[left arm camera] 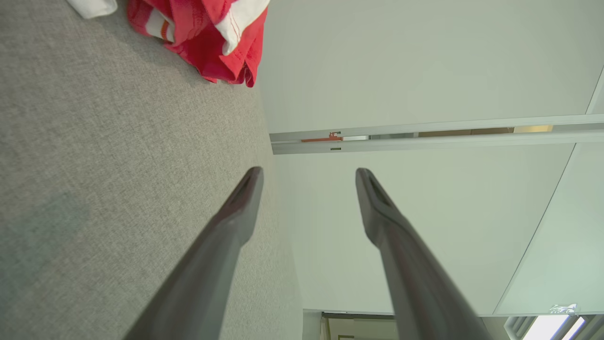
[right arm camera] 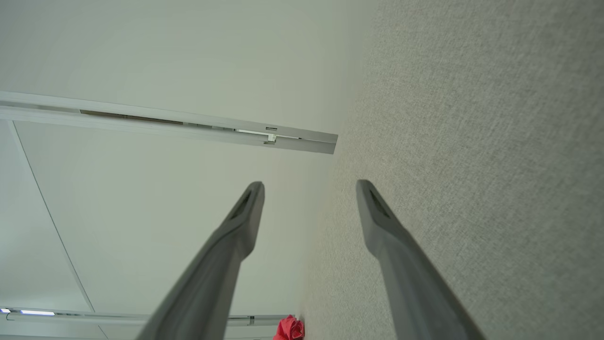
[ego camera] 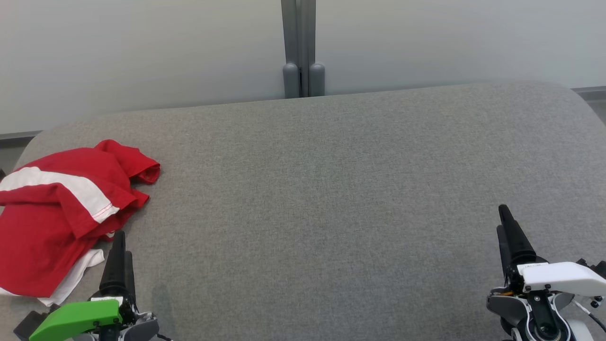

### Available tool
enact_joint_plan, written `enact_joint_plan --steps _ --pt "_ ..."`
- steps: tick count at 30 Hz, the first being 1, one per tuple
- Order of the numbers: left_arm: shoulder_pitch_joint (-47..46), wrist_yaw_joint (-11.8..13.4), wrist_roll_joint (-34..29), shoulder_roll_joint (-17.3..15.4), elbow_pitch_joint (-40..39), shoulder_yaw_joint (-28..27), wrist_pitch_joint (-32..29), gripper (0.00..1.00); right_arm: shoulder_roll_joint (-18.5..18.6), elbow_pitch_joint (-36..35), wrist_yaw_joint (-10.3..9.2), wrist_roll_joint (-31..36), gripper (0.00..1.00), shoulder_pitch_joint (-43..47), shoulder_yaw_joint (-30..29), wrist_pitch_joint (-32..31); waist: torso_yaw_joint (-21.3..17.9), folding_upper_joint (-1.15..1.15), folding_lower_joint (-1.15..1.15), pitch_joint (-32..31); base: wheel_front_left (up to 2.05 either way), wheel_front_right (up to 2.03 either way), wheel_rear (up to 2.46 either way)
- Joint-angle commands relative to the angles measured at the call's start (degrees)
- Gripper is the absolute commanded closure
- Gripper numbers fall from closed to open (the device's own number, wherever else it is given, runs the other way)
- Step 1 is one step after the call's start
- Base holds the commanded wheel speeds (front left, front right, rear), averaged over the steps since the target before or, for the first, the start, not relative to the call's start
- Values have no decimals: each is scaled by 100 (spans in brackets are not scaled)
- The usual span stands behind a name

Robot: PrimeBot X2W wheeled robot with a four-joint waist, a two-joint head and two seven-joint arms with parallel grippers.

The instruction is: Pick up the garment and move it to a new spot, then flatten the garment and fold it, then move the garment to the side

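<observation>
— Where does your head camera look from?
— From above the grey fabric table (ego camera: 331, 189), tilted forward and down, far enough back to take in its whole width. The pale wall (ego camera: 142, 47) runs across twelve o'clock. My left gripper (ego camera: 120, 241) rises at seven o'clock and my right gripper (ego camera: 502, 218) at five.
— And the wrist cameras?
— Each looks out between its own fingers (left arm camera: 222, 245), close over the fabric and rolled sideways. The table lies at nine o'clock for the left wrist and at three for the right.
— What do the views share?
— The red garment (ego camera: 66, 213). It sits at nine o'clock from the head, near at eleven from the left wrist, and tiny at six from the right.
</observation>
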State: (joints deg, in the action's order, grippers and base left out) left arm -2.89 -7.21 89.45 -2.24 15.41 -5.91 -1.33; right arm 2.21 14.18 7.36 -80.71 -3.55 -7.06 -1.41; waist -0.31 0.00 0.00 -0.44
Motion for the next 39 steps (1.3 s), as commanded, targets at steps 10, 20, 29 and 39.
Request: enact_joint_plan --steps 10,20,29,39 --pt "-150 -14 -694 -40 -315 -242 272 0 294 -459 13 1415 0 -294 349 280 -41 0 0 -4 0 0 0" --pt "-102 -16 -1682 -47 -646 -243 477 0 501 -843 14 2998 0 -460 642 489 -21 0 0 -37 0 0 0" --pt "85 163 -3020 -52 -1062 181 647 0 372 -1111 15 4176 0 -290 646 655 2 0 0 -66 0 0 0" --pt "204 479 -4453 -57 -1242 641 818 0 413 -1074 16 5124 0 -223 809 830 -11 0 0 -85 0 0 0"
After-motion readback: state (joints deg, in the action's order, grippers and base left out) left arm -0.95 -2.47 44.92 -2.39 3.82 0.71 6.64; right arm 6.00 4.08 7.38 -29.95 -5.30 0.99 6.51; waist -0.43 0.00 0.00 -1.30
